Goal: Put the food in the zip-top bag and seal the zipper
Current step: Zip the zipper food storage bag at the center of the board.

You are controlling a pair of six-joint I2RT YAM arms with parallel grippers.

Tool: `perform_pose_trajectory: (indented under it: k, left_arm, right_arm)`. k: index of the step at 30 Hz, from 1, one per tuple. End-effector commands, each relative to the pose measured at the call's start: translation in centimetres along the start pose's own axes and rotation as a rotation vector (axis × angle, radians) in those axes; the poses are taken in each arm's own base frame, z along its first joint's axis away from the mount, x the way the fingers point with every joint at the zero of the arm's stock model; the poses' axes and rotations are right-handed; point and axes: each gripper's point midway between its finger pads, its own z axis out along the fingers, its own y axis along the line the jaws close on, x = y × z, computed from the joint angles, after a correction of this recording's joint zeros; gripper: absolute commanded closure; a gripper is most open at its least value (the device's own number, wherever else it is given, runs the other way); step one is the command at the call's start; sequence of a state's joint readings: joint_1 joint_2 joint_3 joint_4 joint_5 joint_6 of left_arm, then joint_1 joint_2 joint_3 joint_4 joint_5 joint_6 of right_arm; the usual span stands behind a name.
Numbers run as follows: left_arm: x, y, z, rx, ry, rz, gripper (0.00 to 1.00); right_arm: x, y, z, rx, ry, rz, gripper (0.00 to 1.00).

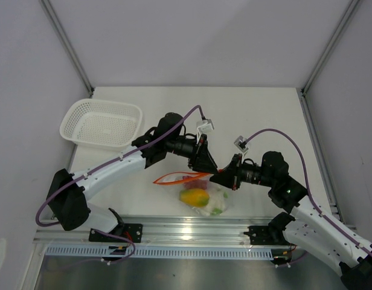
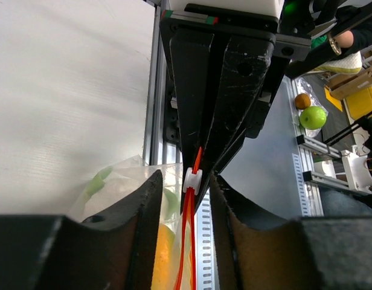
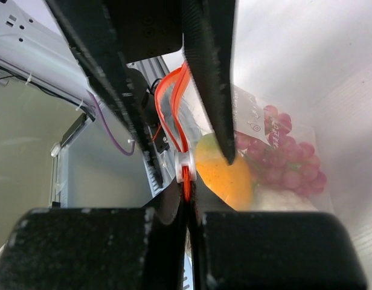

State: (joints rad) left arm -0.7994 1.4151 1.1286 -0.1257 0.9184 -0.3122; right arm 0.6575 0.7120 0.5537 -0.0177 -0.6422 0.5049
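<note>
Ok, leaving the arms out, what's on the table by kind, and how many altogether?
white mesh basket: 1
zip-top bag: 1
mango, inside the bag: 1
red grape bunch, inside the bag: 1
green-and-white vegetable, inside the bag: at least 1
Total: 5 that can be made out; the crinkled bag may hide more.

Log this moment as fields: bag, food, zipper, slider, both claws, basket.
bag: clear, on the table near the front edge, between the arms
food: mango, grapes and green pieces, all inside the bag
zipper: red-orange, tracks parted beyond the slider
slider: white, just past the right claw's tips
right claw: shut on the zipper
left claw: open, fingers either side of the zipper
basket: white, far left
</note>
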Motion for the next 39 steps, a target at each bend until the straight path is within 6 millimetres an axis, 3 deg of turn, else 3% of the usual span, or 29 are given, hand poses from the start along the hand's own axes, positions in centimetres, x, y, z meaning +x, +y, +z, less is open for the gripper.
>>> perform_pose_trajectory:
  k: [1,6,11,21,39]
  left_arm:
    - [-1.0,-0.5,-0.1,0.003,-0.011,0.051,0.62]
    - [-0.4,-0.3,0.0,0.005,-0.001,0.04,0.76]
    - [-0.8,-0.6,-0.2,0.009,-0.009,0.045,0.99]
    - [0.0,-0.2,-0.3,-0.004,-0.003,0.031,0.99]
    - [3.2,2.1,-2.6,-0.094,0.03,-0.032,0.99]
  right_arm:
    - [-2.3,1.2,-0.1,-0.02,-0.071,-0.048,1.0]
    - [-2.5,1.1,0.1,-0.015,-0.079,-0.034,1.0]
    - [-2.4,0.2,0.1,0.03,-0.085,-0.014,1.0]
    - [-2.4,-2.3,-0.4,0.153,-0.159,0.025,1.0]
    - [-2.6,-3.3,-1.6,0.23,-0.22,0.057,1.0]
